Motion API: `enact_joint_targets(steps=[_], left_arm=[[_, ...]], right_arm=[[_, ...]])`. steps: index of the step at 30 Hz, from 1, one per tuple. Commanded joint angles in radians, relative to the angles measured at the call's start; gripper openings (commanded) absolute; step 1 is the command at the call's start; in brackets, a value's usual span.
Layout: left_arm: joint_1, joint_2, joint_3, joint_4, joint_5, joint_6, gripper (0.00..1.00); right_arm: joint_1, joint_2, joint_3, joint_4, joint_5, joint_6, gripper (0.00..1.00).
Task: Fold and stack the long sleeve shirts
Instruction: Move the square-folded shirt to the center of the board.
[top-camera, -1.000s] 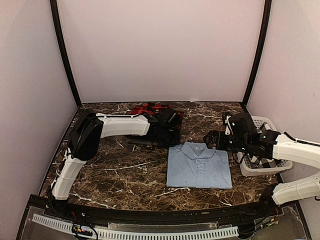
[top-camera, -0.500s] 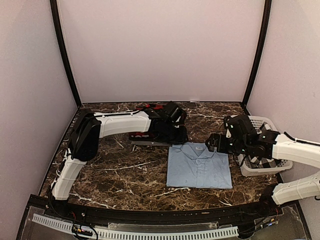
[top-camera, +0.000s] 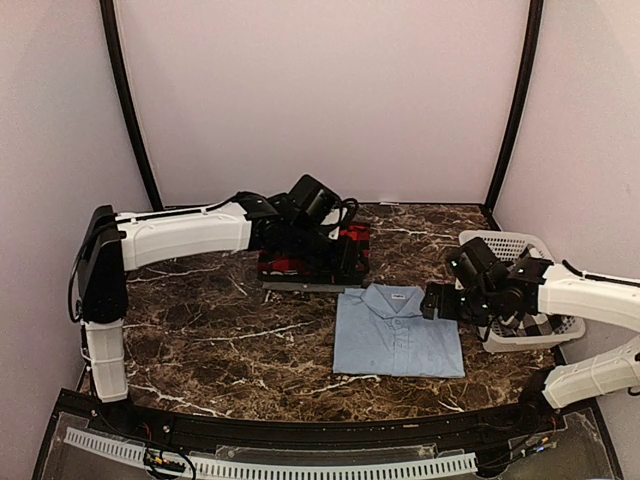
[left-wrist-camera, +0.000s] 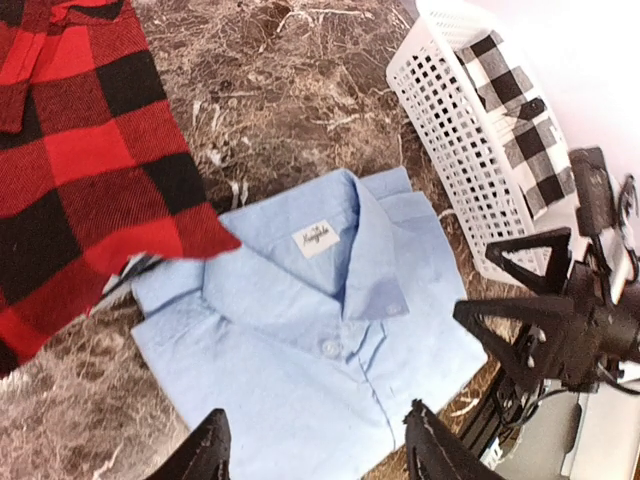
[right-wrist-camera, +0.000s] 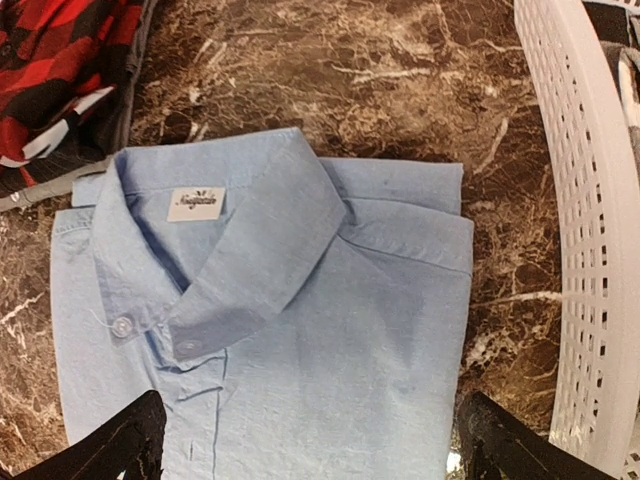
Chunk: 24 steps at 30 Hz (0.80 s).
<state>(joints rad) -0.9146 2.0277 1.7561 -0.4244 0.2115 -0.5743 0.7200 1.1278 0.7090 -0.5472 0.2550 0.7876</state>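
- Left gripper (left-wrist-camera: 315, 412), fingers apart and empty, over the red-and-black plaid shirt (top-camera: 305, 263).
- Right gripper (right-wrist-camera: 312, 402), spread wide, above the light blue shirt (top-camera: 398, 335), near the white lattice basket (right-wrist-camera: 585, 200).
- Open marble table (top-camera: 215, 340) to the left.

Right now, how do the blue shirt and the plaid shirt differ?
The blue shirt is plain; plaid shirt is red-and-black checked. Blue shirt lies folded, uncovered; plaid shirt is partly hidden under the left arm. Plaid shirt lies farther back than blue shirt. Both rest on the table.
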Motion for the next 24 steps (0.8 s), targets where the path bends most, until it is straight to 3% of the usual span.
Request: enact_joint_targets(steps=[1, 9, 18, 24], left_arm=[[-0.008, -0.139, -0.21, 0.007, 0.041, 0.012, 0.57], [-0.026, -0.18, -0.439, 0.071, 0.068, -0.018, 0.49], [-0.053, -0.057, -0.42, 0.125, 0.094, -0.045, 0.45], [-0.061, 0.006, -0.384, 0.121, 0.038, -0.061, 0.41]], right_arm=[[-0.001, 0.051, 0.028, -0.076, 0.013, 0.043, 0.99], [-0.005, 0.112, 0.034, -0.098, 0.046, 0.06, 0.99], [-0.007, 0.121, 0.056, -0.082, 0.055, 0.045, 0.99], [-0.008, 0.11, 0.052, -0.066, 0.049, 0.044, 0.99]])
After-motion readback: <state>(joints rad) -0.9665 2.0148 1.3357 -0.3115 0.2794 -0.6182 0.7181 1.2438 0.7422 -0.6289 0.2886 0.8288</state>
